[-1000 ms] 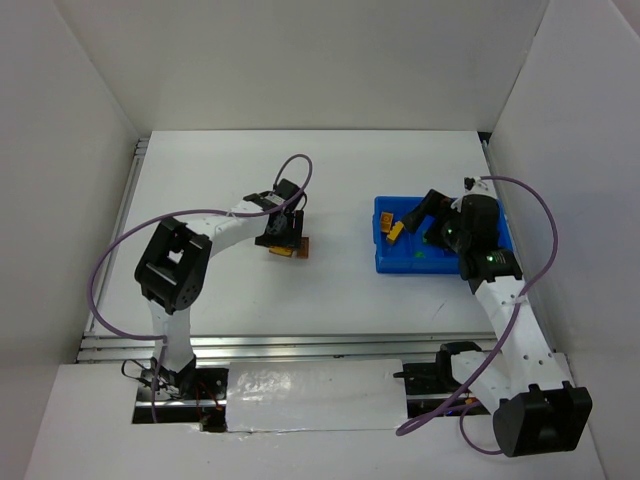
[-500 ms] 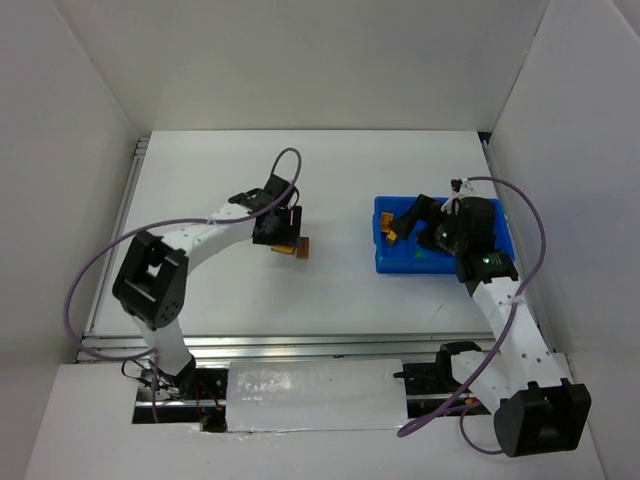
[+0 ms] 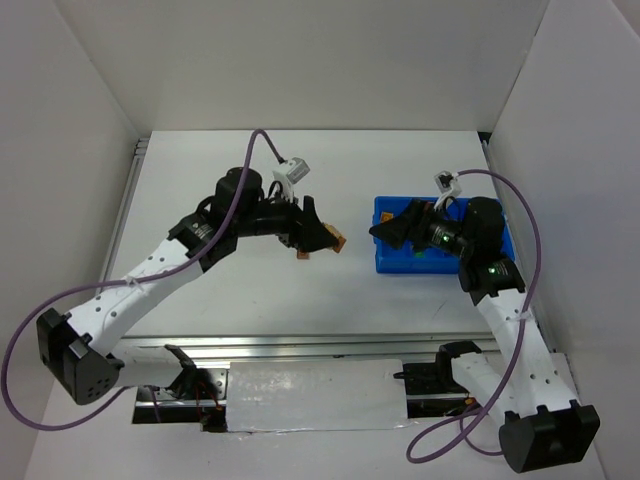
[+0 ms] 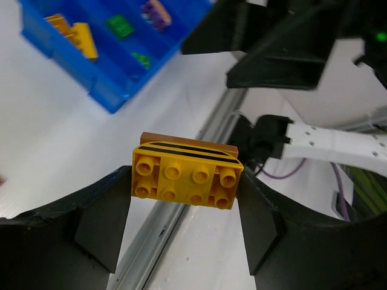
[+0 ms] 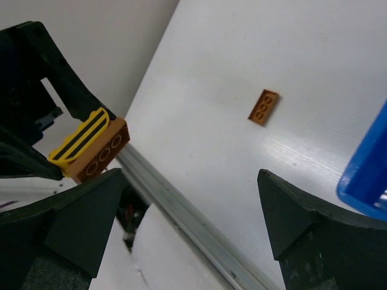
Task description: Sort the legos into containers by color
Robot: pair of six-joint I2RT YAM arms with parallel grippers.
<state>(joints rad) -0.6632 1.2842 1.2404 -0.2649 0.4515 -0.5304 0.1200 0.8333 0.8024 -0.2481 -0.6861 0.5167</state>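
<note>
Clamping a 2-piece stack between its fingers, the left gripper point(image 3: 322, 232) holds it in the air above the table point(image 3: 200, 170), reached out toward the right arm. A yellow striped brick point(image 4: 186, 175) is pressed onto a brown brick point(image 4: 187, 138), and the pads bear on the stack's 2 short ends, leaving the seam and the long sides free. That looks deliberate: 2 colours joined cannot go into 1 compartment, so they probably need pulling apart first. Below those fingers, on the side away from the right arm, 1 small orange plate point(image 5: 263, 107) lies loose on the table, not yet sorted. Facing the stack, the right gripper point(image 5: 188, 181) has its fingers spread wide with nothing between them, seemingly lined up to take 1 half. Behind its fingers sits the blue tray point(image 3: 385, 262), where yellow legos point(image 4: 75, 36), green legos point(image 4: 120, 25) and a purple lego point(image 4: 155, 11) lie grouped by colour.
</note>
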